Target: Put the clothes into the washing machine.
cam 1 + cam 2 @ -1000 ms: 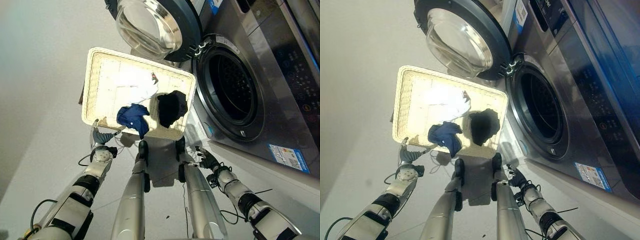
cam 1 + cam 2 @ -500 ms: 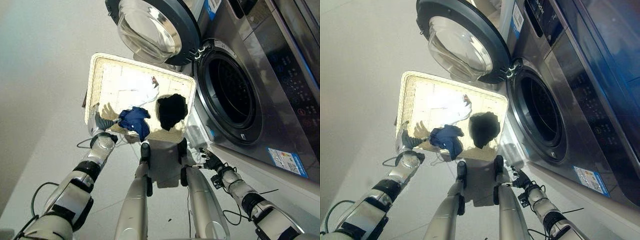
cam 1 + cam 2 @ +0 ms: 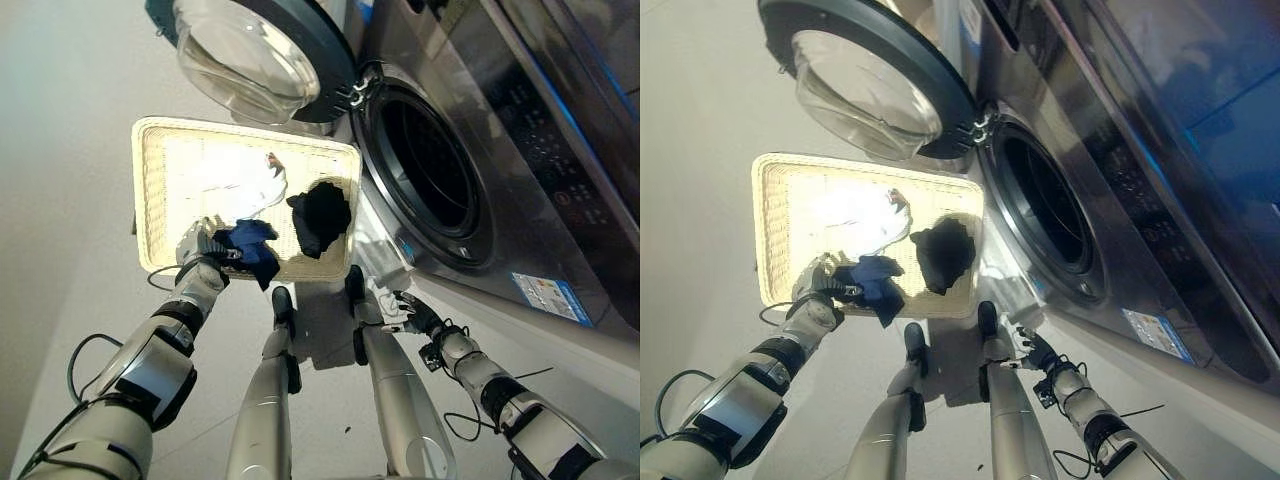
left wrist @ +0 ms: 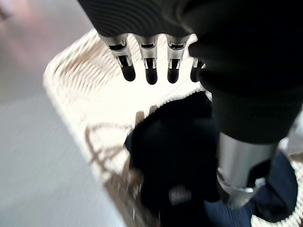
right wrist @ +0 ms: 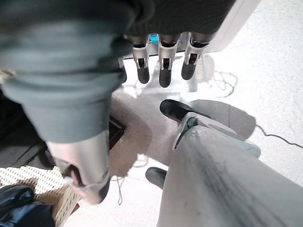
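Reaching into the basket (image 3: 150,200) for the blue garment (image 3: 250,245)

Left hand (image 3: 203,247) sits over the blue garment at the basket's near edge, fingers straight and spread, nothing pinched yet; it should curl deep into the bunched cloth before lifting. A black garment (image 3: 318,215) and a white one (image 3: 240,180) lie beyond. Right hand (image 3: 408,313) hangs relaxed, open, near the washing machine (image 3: 470,130), whose door (image 3: 250,55) stands open.

I'm looking at a laundry corner, in a home or a test room made up like one. A front-loading washing machine (image 3: 470,160) stands with its round glass door (image 3: 245,55) swung open, a wicker basket (image 3: 150,200) of clothes (image 3: 318,215) sits on the plain grey floor (image 3: 60,120).
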{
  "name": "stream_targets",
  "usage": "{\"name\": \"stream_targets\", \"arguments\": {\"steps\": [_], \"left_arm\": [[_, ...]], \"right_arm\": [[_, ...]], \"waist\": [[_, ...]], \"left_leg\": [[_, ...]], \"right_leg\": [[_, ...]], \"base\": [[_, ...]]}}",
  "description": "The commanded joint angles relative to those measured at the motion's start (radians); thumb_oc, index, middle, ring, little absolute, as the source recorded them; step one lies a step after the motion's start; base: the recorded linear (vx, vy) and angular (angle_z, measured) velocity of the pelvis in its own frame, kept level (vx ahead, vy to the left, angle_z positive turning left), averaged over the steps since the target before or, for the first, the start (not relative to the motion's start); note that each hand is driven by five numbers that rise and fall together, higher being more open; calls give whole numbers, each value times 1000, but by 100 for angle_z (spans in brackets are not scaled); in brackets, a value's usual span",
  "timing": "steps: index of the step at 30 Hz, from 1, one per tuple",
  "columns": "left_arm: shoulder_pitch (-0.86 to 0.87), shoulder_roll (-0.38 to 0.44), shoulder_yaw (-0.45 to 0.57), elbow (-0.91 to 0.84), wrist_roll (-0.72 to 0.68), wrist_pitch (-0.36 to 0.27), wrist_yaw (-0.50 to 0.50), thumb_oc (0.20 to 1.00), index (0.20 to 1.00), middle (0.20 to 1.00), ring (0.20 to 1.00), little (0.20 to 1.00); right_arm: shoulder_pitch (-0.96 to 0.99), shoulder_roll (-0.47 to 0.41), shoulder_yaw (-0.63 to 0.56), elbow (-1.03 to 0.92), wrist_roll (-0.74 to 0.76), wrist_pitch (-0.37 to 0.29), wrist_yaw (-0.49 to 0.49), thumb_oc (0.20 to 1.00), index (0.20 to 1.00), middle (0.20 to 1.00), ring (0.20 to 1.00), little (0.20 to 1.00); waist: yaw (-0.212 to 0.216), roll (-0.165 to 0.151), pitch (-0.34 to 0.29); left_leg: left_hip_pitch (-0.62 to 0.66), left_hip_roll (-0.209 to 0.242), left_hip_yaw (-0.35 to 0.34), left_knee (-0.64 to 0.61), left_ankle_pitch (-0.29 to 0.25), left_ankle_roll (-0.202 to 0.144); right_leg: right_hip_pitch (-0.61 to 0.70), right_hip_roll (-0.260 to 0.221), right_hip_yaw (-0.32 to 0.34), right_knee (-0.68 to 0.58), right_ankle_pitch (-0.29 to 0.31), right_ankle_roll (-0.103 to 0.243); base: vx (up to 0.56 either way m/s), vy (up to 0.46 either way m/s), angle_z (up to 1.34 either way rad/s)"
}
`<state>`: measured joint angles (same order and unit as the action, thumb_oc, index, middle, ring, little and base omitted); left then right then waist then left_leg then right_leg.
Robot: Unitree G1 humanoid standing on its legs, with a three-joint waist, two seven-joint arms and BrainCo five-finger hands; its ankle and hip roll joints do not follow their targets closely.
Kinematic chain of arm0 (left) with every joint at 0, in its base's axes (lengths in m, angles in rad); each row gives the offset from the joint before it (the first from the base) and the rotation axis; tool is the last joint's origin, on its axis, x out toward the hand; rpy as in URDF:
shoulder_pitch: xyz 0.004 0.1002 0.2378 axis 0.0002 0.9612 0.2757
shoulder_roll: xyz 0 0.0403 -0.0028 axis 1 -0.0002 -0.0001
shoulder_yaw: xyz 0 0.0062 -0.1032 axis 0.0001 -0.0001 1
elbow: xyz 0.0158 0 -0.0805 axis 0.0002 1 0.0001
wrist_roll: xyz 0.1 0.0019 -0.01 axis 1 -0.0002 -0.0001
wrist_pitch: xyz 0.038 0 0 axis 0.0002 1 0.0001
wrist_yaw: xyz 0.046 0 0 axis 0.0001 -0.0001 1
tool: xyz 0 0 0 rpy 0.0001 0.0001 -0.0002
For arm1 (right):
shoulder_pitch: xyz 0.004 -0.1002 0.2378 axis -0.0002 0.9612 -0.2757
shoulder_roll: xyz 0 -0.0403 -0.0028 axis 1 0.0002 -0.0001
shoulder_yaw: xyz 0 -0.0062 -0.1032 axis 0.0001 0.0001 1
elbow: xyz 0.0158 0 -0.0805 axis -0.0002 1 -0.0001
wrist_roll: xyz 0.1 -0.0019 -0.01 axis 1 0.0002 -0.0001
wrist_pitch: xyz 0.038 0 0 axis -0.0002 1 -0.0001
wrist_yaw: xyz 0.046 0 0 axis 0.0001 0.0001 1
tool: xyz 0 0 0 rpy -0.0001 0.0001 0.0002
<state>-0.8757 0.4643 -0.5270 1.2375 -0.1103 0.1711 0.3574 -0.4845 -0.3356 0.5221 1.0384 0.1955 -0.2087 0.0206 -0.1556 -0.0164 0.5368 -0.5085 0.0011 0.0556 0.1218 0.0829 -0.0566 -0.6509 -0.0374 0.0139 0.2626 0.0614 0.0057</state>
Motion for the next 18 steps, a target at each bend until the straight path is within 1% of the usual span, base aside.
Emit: {"name": "stream_targets", "arguments": {"steps": [1,3,4,7,8,11,12,15,18], "left_arm": [[-23,1,70,92,-75,89,-81,1000,1000,1000,1000,1000],[-26,-4,77,105,-91,110,-90,1000,1000,1000,1000,1000],[-36,-8,90,131,-110,136,-96,1000,1000,1000,1000,1000],[-47,-9,92,145,-133,138,-105,1000,1000,1000,1000,1000],[-49,-11,96,150,-154,132,-107,1000,1000,1000,1000,1000],[-73,-11,111,150,-199,78,-98,1000,1000,1000,1000,1000],[-81,-7,108,139,-206,30,-87,1000,1000,1000,1000,1000],[-99,-3,105,116,-215,8,-91,1000,1000,1000,1000,1000],[-109,-1,89,99,-198,15,-118,1000,1000,1000,1000,1000]], "right_arm": [[8,-31,30,-48,-14,16,13,1000,1000,1000,1000,1000],[7,-30,31,-52,-14,17,15,1000,1000,1000,1000,1000],[1,-30,34,-59,-12,21,21,1000,1000,1000,1000,1000],[-5,-30,40,-70,-8,28,22,1000,1000,1000,1000,1000],[-5,-30,44,-74,-6,30,23,1000,1000,1000,1000,1000],[-17,-26,53,-96,5,46,17,1000,1000,1000,1000,1000],[-15,-25,59,-107,15,52,11,1000,1000,1000,1000,1000],[-15,-26,65,-124,22,58,2,1000,1000,1000,1000,1000],[-13,-31,65,-130,28,58,-1,1000,1000,1000,1000,1000]], "waist": [[-27,0,-17],[-30,-1,-17],[-36,-4,-17],[-40,-7,-17],[-40,-8,-17],[-46,-12,-17],[-45,-15,-17],[-45,-21,-17],[-44,-27,-17]], "left_leg": [[-102,-46,26,149,-51,-1],[-109,-45,29,155,-51,-2],[-121,-43,35,166,-53,-2],[-135,-40,40,178,-56,-4],[-138,-39,42,187,-64,-4],[-166,-37,47,197,-59,-5],[-174,-34,48,204,-66,-5],[-192,-34,47,205,-65,-4],[-202,-36,43,207,-66,-3]], "right_leg": [[-42,49,-21,-2,2,35],[-47,49,-20,2,2,34],[-59,48,-19,10,0,33],[-70,46,-17,15,-1,32],[-72,47,-17,22,-6,31],[-98,47,-16,29,-1,31],[-105,49,-15,35,-6,31],[-123,54,-12,36,-4,31],[-133,56,-11,36,-1,32]], "base": [[31,55,-6],[32,49,-3],[34,47,-4],[24,25,-7],[19,18,-12],[21,18,-8],[0,0,0],[0,0,0],[0,0,0]]}}
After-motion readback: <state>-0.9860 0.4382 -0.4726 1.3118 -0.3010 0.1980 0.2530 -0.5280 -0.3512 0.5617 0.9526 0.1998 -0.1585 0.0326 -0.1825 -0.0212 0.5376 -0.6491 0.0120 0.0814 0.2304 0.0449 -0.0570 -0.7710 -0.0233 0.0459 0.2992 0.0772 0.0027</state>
